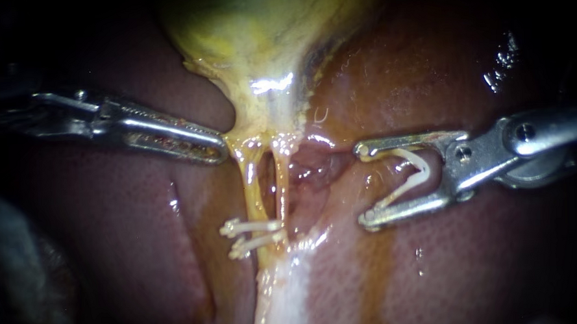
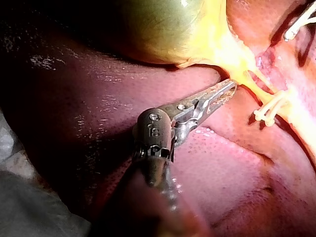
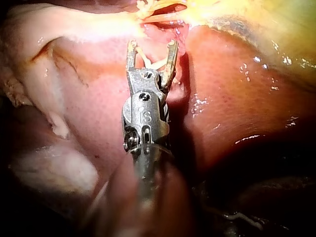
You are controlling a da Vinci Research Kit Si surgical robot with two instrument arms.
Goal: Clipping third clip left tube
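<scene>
The yellow-green gallbladder (image 1: 257,33) narrows to a neck from which two yellow tubes run down. The left tube (image 1: 253,183) carries two white clips (image 1: 252,227), one just below the other. My left instrument (image 1: 218,149) lies with its jaws together, the tip pinching tissue at the edge of the gallbladder's neck (image 2: 231,87). My right instrument (image 1: 366,184) stands to the right of both tubes, apart from them. Its jaws are spread wide, with an open white V-shaped clip (image 1: 414,173) seated between them (image 3: 152,47).
Red-brown liver (image 1: 449,272) lies all around and under the tubes. A raw pink patch (image 1: 308,161) sits between the right tube (image 1: 281,182) and my right instrument. A pale white band of tissue (image 1: 288,292) runs down below the clips.
</scene>
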